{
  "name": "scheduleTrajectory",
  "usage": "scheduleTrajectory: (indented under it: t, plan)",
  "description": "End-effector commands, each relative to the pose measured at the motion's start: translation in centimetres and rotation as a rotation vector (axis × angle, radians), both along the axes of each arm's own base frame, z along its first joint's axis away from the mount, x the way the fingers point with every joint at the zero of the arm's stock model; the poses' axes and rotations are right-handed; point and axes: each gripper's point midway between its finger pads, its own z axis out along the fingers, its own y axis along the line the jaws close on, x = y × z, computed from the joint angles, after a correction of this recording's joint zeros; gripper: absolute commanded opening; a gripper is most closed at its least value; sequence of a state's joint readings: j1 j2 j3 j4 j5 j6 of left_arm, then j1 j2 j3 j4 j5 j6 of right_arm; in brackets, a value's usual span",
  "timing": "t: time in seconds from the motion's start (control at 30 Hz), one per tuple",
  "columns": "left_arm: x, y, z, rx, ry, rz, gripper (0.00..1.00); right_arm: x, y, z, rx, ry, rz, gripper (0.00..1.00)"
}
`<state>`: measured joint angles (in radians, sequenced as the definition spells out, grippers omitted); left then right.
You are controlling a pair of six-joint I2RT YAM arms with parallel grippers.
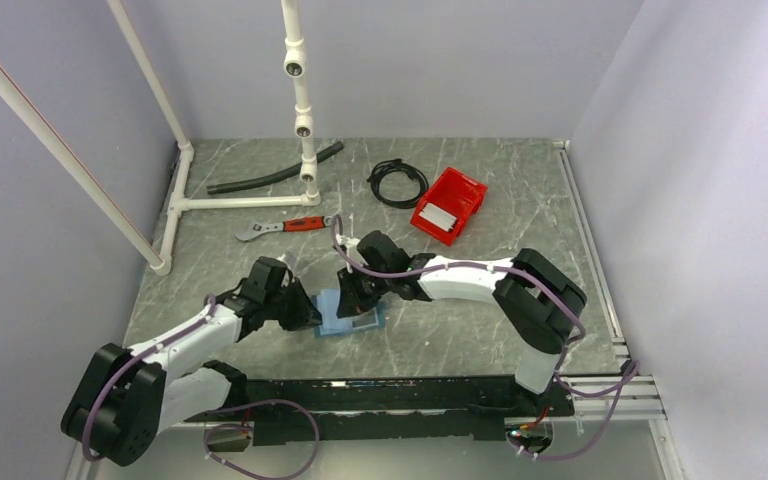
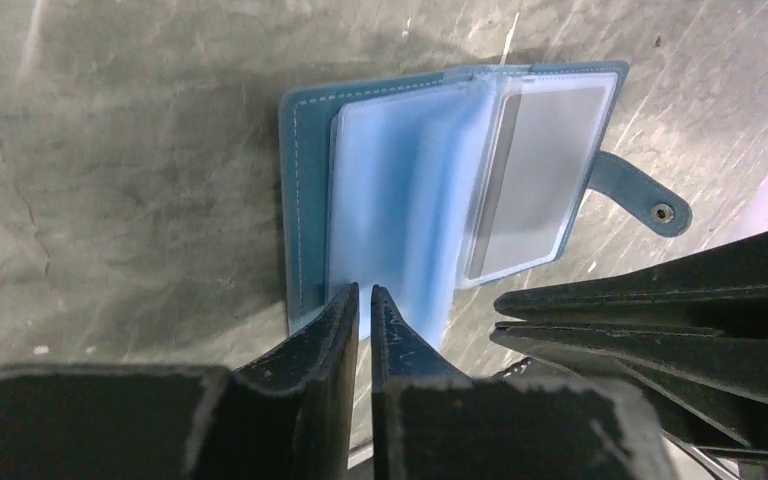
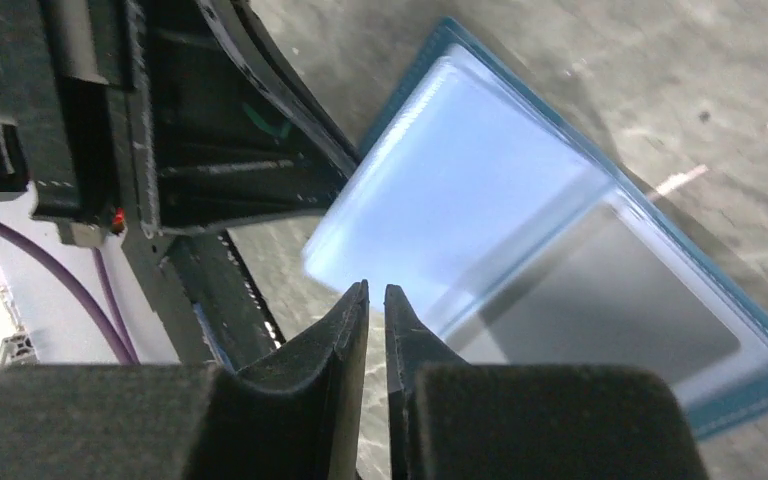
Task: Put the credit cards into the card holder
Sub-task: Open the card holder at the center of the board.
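The card holder (image 2: 305,200) lies open on the desk (image 1: 440,335) between the two arms, its clear sleeves (image 2: 400,190) fanned upward and a grey card (image 2: 535,180) tucked into the far pocket, beside the snap tab. The left fingers (image 2: 365,292) stand almost together with only a thin slit between them, their tips at the near edge of the sleeves; whether they pinch a leaf cannot be told. The right fingers (image 3: 376,290) are equally close together, their tips at the opposite edge of the same raised sleeves, and any grip there cannot be told either.
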<state>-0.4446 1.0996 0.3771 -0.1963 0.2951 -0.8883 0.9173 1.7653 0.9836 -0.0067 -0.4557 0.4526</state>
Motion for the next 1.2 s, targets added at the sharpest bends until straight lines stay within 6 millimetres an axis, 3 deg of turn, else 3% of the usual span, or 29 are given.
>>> scheduleTrajectory:
  t: [0.0,0.2,0.3,0.4,0.57,0.7,0.87,1.17]
  plan:
    - [0.1,0.3,1.3,-0.006,-0.045,0.018,0.16,0.9,2.0,0.5,0.037,-0.011,0.008,0.14]
    - [0.7,2.3,6.8,0.021,-0.195,0.096,0.35,0.6,2.1,-5.1,0.022,0.128,-0.017,0.14]
    - [0.9,2.3,9.6,-0.013,-0.267,0.111,0.45,0.6,1.3,-6.2,0.020,0.170,-0.038,0.13]
    - [1.4,0.9,11.0,-0.074,-0.276,0.063,0.46,0.7,1.2,-4.6,0.034,0.149,-0.030,0.13]
    - [2.9,-0.8,11.0,-0.107,-0.270,0.025,0.44,1.2,1.3,0.4,0.082,0.081,-0.026,0.16]
    - [3.8,-1.9,10.8,-0.146,-0.262,0.003,0.46,1.7,1.1,3.2,0.095,0.029,-0.023,0.21]
    - [4.1,-2.8,10.4,-0.174,-0.247,-0.024,0.47,1.9,0.2,3.8,0.069,0.015,-0.040,0.23]
    - [4.3,-3.4,10.5,-0.192,-0.241,-0.042,0.48,1.7,0.1,2.7,0.061,0.032,-0.035,0.20]
